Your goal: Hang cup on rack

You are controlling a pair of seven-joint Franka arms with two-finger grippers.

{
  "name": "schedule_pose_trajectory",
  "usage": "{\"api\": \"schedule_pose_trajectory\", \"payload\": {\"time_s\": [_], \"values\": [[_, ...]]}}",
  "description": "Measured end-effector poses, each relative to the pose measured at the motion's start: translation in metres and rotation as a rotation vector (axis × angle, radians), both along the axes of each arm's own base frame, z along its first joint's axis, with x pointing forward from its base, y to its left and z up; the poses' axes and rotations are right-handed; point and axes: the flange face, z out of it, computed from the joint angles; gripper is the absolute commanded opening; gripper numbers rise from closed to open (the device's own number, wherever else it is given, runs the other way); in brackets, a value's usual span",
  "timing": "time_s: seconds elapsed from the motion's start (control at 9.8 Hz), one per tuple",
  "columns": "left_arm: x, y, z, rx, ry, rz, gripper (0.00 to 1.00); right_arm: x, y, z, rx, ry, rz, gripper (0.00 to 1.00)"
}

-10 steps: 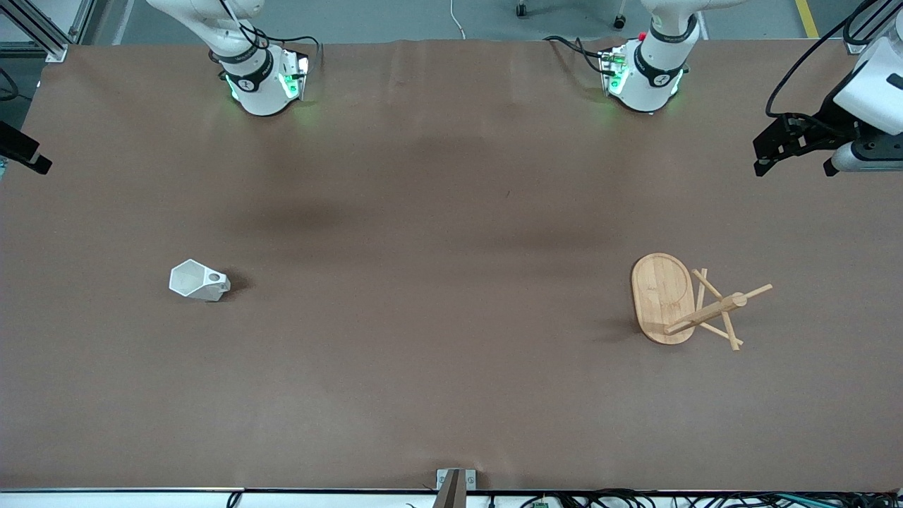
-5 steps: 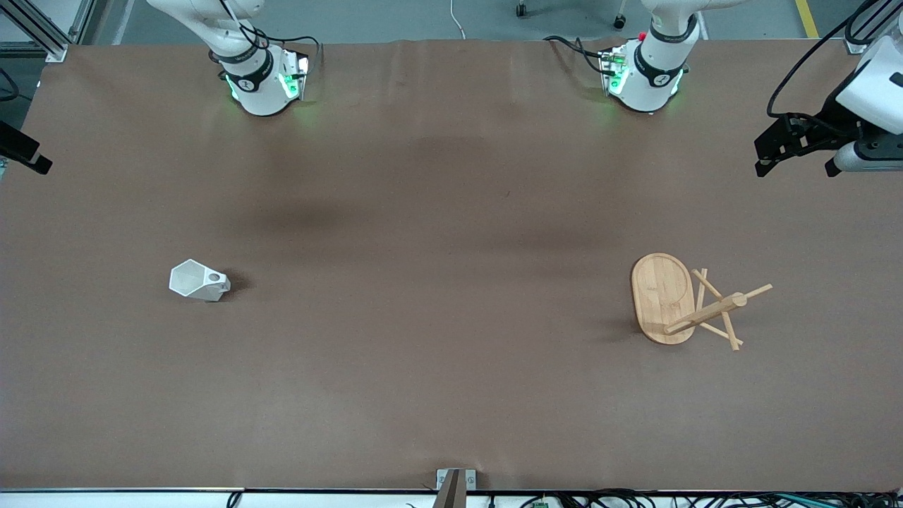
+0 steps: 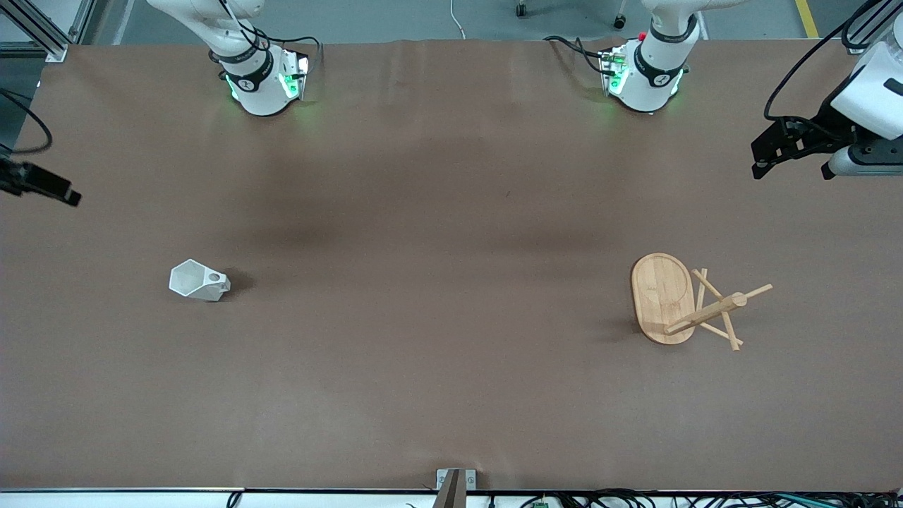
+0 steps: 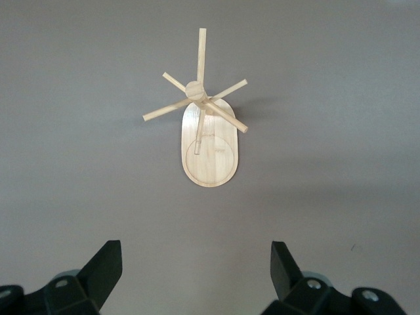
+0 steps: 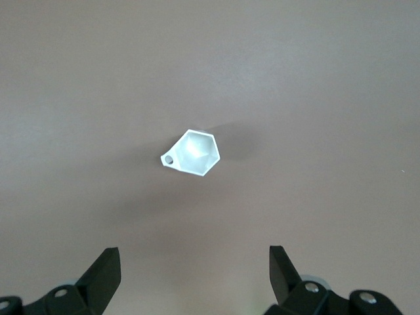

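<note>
The white faceted cup (image 3: 199, 281) stands upright on the brown table toward the right arm's end, with its pierced handle showing; it also shows in the right wrist view (image 5: 191, 153). The bamboo rack (image 3: 663, 296) stands on its oval base toward the left arm's end, with crossed pegs on its post; it also shows in the left wrist view (image 4: 209, 152). My left gripper (image 3: 765, 162) (image 4: 197, 262) hangs open and empty above the table, apart from the rack. My right gripper (image 3: 67, 196) (image 5: 193, 266) is open and empty above the table edge, apart from the cup.
The two arm bases (image 3: 264, 85) (image 3: 645, 77) stand along the table edge farthest from the front camera. A small metal bracket (image 3: 455, 483) sits at the edge nearest to that camera. Brown table surface (image 3: 437, 282) lies between cup and rack.
My right gripper has moved in from the table's end toward the cup's side. My left gripper has shifted only slightly. The cup and rack have not moved.
</note>
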Motion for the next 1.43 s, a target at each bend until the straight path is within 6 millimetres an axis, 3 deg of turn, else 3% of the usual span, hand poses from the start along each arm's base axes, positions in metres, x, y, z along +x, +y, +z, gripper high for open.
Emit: {"api": "schedule_pose_trajectory", "payload": {"time_s": [0.31,0.71,0.92,1.12,1.22,1.43], "values": [[0.000,-0.002,-0.001,0.000,0.002,-0.004,1.00,0.022,-0.011,-0.110,-0.006,-0.032,0.039,1.00],[0.000,-0.009,-0.002,0.000,0.005,-0.016,1.00,0.003,-0.016,-0.236,-0.022,-0.092,0.111,1.00],[-0.001,-0.013,-0.002,0.001,0.004,-0.025,1.00,-0.002,-0.021,-0.277,-0.025,-0.095,0.155,1.00],[-0.001,-0.014,-0.002,0.001,0.005,-0.025,1.00,-0.006,-0.022,-0.301,-0.027,-0.094,0.165,1.00],[-0.001,-0.014,-0.002,0.001,0.006,-0.025,1.00,-0.008,-0.022,-0.311,-0.026,-0.088,0.166,0.96],[-0.001,-0.014,-0.002,0.001,0.005,-0.025,1.00,-0.009,-0.021,-0.322,-0.023,-0.077,0.169,0.77]]}}
